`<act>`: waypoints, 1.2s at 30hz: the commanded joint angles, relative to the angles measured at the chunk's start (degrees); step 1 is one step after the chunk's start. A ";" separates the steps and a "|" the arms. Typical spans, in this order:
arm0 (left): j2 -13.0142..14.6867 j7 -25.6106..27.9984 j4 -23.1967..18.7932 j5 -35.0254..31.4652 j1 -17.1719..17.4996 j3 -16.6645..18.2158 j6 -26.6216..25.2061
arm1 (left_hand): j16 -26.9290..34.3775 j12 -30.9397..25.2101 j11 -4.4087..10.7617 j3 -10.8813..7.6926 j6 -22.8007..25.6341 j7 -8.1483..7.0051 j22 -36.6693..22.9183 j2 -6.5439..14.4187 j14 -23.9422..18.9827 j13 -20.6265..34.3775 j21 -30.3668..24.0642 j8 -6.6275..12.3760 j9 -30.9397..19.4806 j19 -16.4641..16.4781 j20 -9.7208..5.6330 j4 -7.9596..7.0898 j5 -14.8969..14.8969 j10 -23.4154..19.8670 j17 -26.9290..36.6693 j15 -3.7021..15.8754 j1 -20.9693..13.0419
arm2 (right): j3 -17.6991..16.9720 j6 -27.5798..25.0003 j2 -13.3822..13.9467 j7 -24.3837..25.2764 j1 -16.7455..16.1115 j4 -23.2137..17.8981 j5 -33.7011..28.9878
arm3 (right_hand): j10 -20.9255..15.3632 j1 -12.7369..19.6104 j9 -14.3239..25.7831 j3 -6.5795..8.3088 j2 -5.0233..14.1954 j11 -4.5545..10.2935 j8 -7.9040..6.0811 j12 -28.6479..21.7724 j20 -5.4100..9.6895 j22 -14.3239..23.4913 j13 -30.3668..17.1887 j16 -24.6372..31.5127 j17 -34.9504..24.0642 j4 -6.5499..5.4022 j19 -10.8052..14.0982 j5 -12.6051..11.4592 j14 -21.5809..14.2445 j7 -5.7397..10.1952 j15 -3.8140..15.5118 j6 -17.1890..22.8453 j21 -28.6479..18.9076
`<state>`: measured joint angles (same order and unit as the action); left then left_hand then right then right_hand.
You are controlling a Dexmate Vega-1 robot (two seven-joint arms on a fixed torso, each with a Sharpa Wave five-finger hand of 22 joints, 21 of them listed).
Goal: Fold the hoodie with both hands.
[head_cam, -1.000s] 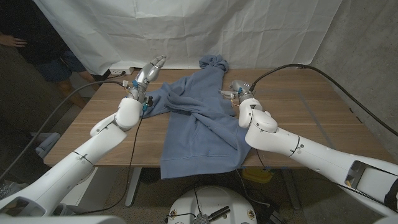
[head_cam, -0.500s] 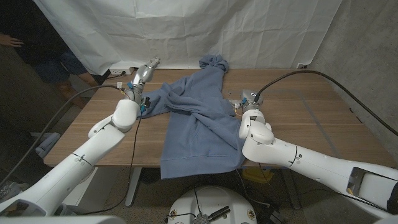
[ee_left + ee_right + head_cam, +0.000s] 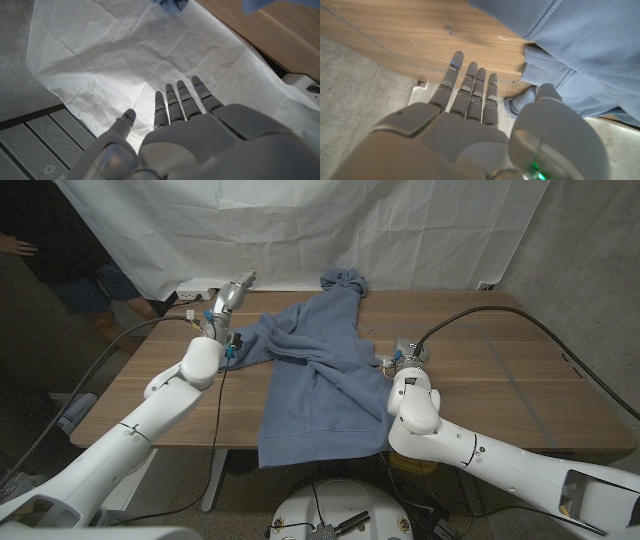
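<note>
A blue hoodie [image 3: 320, 370] lies rumpled on the wooden table [image 3: 480, 370], with its hood at the far edge and its hem hanging over the near edge. One sleeve lies across its body. My left hand [image 3: 230, 295] is raised over the table's far left corner, fingers straight and apart, holding nothing; the left wrist view shows this hand [image 3: 190, 130] against the white sheet. My right hand [image 3: 398, 358] is at the hoodie's right side, mostly hidden behind its own wrist. In the right wrist view that hand [image 3: 470, 115] is spread and empty beside the hoodie's [image 3: 580, 45] cuff.
A white sheet [image 3: 300, 230] hangs behind the table. A power strip [image 3: 195, 295] lies at the far left corner. A black cable [image 3: 500, 310] arcs over the right half of the table. A person's hand [image 3: 20, 245] shows at the far left edge.
My right arm has drawn back toward the near edge, carrying its hand down along the hoodie's right side. The left hand has barely shifted. The hoodie lies as before.
</note>
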<state>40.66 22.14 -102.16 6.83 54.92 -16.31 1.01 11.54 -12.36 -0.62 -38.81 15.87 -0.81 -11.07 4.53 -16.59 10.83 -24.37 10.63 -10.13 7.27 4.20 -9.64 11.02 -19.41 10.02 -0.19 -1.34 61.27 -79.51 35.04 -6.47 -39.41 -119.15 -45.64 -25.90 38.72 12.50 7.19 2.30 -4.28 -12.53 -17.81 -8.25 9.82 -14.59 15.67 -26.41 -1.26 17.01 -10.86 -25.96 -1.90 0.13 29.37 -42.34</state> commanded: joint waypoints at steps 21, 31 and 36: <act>-0.95 0.24 3.04 0.13 -2.52 -1.72 2.41 | -0.61 0.14 0.33 0.21 0.53 0.12 -0.09 3.04 0.45 0.18 0.15 0.16 -0.09 -0.18 -0.82 -0.07 0.25 0.08 0.16 0.21 0.21 | 5.71 -0.47 3.37 -33.03 5.34 -0.22 -15.06 | 5.41 1.60 0.09 1.10 1.40 -1.31 0.71 1.95 0.14 0.23 -0.88 -1.09 -1.56 2.69 -3.86 -1.36 6.37 0.41 -0.26 -2.65 3.49; -1.26 0.17 4.19 0.03 -3.32 -2.13 2.99 | -0.77 0.29 0.46 0.17 0.61 0.09 -0.09 3.31 0.75 0.20 0.27 0.14 -0.09 -0.33 -1.08 -0.09 0.30 0.35 0.13 0.29 0.16 | 9.36 -0.47 3.94 -31.77 8.87 -0.15 -11.65 | 2.68 7.61 0.13 4.60 3.24 0.37 -4.08 0.81 1.21 0.26 -1.42 -0.65 -1.08 7.37 -2.88 -2.52 5.12 1.10 1.27 9.74 5.21; -1.59 0.02 5.13 -0.03 -3.99 -2.50 3.61 | -0.84 0.36 0.47 0.16 0.64 0.09 -0.09 3.37 0.89 0.20 0.32 0.13 -0.09 -0.38 -1.14 -0.08 0.31 0.47 0.11 0.30 0.13 | 10.90 -0.47 4.03 -30.65 10.16 0.13 -10.88 | -0.47 10.28 0.13 6.49 3.81 1.96 -6.56 -0.20 2.00 0.26 -1.42 -0.17 -0.70 9.40 -1.17 -2.97 2.96 1.15 2.70 16.07 5.64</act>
<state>39.66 22.35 -98.84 6.94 52.19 -18.09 3.70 10.77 -12.00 -0.41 -38.81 15.87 -0.81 -11.06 4.54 -16.02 10.81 -24.15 10.63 -10.13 6.87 3.39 -9.65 11.02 -19.20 10.00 0.29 -1.35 68.96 -79.96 38.52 -38.02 -32.25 -119.16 -59.17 -25.13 47.82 12.49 13.09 6.07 -2.80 -18.19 -17.48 -6.27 10.02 -15.86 15.06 -27.10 7.17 14.90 -13.36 -22.05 -0.68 2.27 43.25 -36.87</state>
